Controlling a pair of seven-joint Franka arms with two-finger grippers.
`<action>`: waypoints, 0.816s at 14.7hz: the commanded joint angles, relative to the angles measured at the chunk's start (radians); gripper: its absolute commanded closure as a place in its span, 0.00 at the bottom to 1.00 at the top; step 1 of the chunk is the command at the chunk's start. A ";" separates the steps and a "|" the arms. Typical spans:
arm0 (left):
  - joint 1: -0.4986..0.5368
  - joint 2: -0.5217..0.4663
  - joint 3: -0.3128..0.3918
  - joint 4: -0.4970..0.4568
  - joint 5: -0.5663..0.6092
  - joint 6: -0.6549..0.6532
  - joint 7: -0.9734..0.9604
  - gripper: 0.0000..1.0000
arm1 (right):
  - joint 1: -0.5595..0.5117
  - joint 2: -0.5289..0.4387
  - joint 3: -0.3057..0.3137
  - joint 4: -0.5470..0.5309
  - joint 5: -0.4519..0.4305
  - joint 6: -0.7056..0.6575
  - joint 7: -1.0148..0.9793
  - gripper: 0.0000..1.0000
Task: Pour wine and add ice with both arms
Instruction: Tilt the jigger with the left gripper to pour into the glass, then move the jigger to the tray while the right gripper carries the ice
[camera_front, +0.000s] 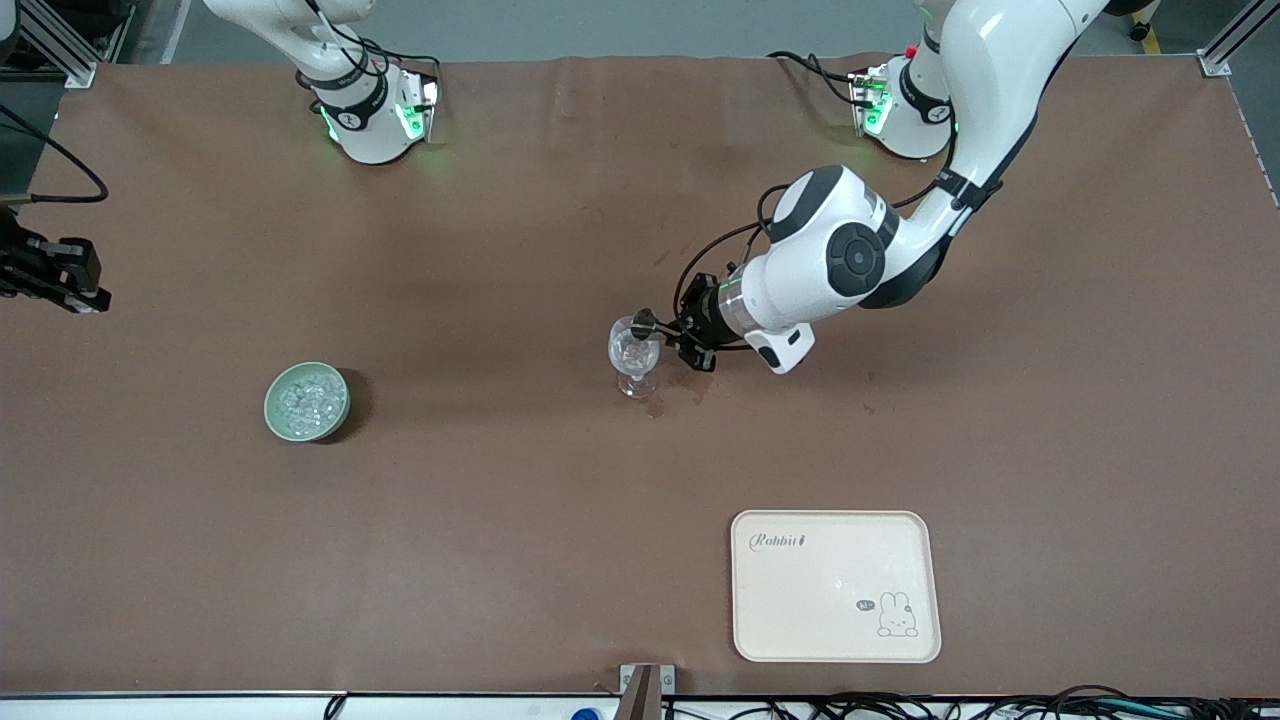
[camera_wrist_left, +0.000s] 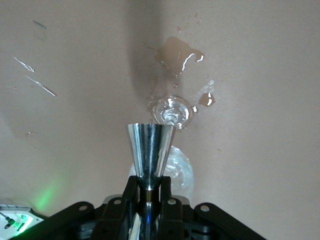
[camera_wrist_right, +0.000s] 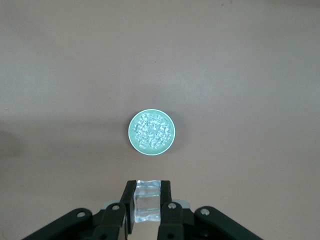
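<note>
1. Over the clear stemmed glass (camera_front: 634, 357), mid-counter, the left gripper (camera_front: 668, 331) has its fingers clamped on a small shiny metal hourglass jigger (camera_wrist_left: 150, 155), tipped at the rim
2. High above the pale green bowl (camera_wrist_right: 151, 132) of glassy ice chunks (camera_front: 305, 399), the right gripper (camera_wrist_right: 146, 202) pinches 1 clear ice cube (camera_wrist_right: 147, 201)
3. Wet patches (camera_wrist_left: 179, 52) mark the brown counter (camera_front: 500, 520) beside the glass's foot

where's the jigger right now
The jigger is shut in the left claw, tipped over the stemmed glass near the table's middle.
</note>
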 joint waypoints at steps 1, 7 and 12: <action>0.009 0.019 -0.007 0.044 -0.004 0.000 0.001 0.99 | -0.006 -0.023 0.004 -0.031 0.014 0.016 -0.009 0.96; 0.121 0.019 -0.024 0.098 -0.294 -0.001 0.299 1.00 | -0.004 -0.023 0.004 -0.029 0.014 0.016 -0.009 0.96; 0.238 0.172 -0.021 0.257 -0.495 -0.001 0.516 1.00 | 0.003 -0.022 0.007 -0.031 0.014 0.019 -0.005 0.96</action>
